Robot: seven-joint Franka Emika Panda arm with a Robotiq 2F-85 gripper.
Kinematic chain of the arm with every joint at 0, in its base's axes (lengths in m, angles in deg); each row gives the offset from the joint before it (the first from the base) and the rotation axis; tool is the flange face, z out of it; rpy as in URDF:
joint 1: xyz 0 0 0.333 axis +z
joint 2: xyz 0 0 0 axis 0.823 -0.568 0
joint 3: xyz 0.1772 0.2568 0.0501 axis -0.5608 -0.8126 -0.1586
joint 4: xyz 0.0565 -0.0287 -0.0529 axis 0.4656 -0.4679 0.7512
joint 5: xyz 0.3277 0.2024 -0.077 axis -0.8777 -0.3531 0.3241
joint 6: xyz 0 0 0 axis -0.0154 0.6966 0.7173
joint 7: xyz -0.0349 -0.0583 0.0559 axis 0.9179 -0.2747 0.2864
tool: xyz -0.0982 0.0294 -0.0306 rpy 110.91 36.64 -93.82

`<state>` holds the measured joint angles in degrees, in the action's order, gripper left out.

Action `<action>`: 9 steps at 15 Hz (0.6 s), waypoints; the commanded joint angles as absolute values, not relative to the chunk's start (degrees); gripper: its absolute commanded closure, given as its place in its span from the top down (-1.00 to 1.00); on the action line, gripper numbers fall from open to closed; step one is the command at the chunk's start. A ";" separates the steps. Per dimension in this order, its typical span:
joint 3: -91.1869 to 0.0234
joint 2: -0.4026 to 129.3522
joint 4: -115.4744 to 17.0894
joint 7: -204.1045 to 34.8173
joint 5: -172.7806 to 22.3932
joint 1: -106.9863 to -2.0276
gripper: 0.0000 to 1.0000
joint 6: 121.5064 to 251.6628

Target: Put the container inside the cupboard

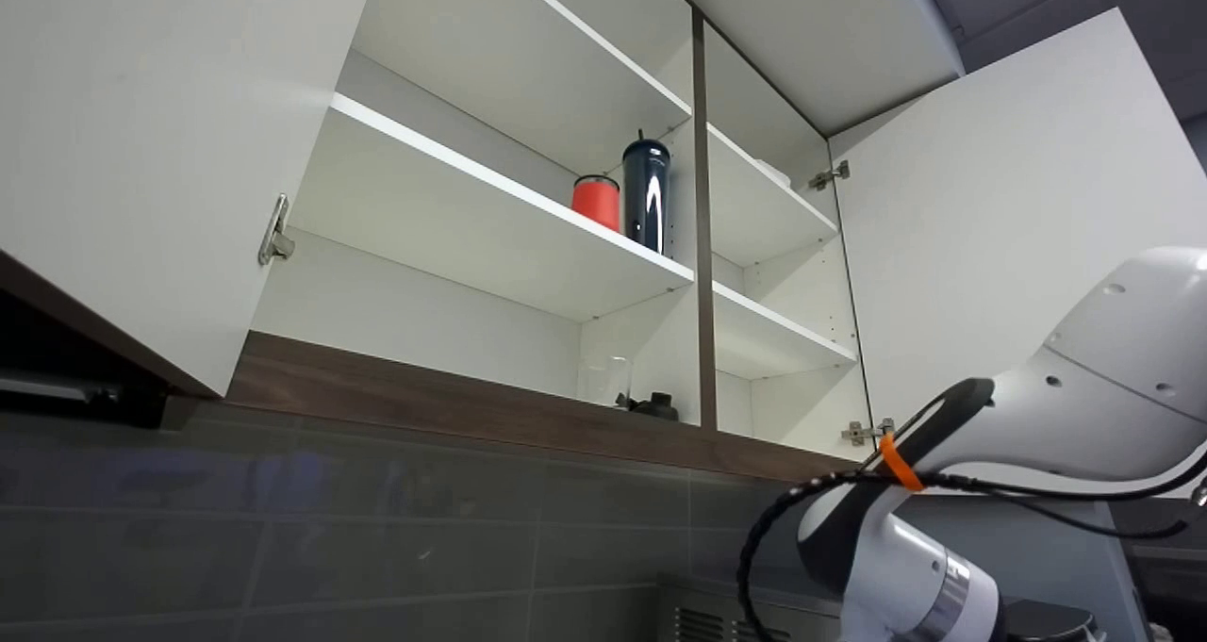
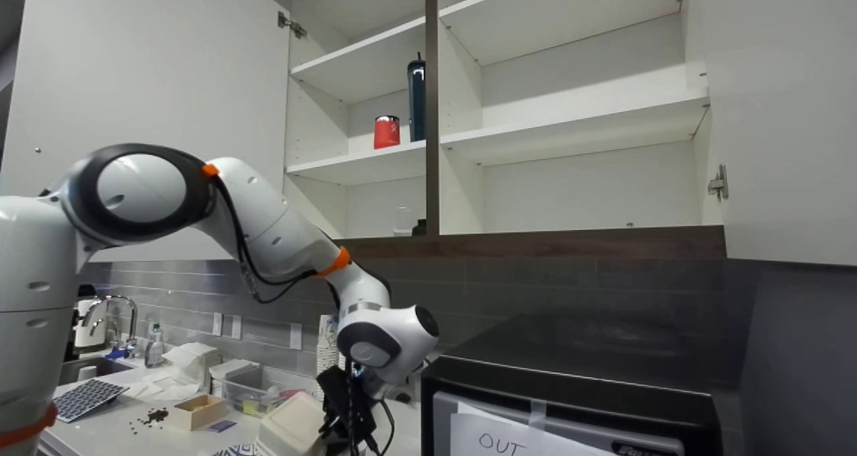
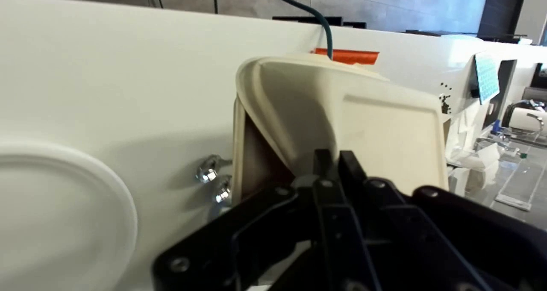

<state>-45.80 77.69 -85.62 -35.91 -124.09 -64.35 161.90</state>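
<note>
i have the container [image 2: 293,424], a cream rectangular box with rounded corners, tilted over the counter [image 3: 128,69], short of the long edge; its lid [image 3: 393,141] buckles and gapes along one side. the white cupboard [image 2: 589,188], dark wood-toned along its bottom edge, has both doors [image 2: 790,121] open.

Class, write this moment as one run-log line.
gripper: closed on container | container: outside cupboard | cupboard: doors open

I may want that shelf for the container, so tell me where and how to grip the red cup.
The red cup is probably best gripped on opposite sides of its body, below the rim, coming in level through the open front of the cupboard. It stands upright with near-straight sides; the dark bottle close beside it may leave little room there.
</note>
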 commanded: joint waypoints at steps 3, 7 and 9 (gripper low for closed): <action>-44.61 94.16 -87.54 -33.11 -127.33 -62.24 -0.96 162.61; -43.89 99.74 -84.07 -36.53 -128.50 -61.15 -0.96 161.19; -43.30 101.57 -82.44 -37.59 -128.42 -60.58 -0.96 160.26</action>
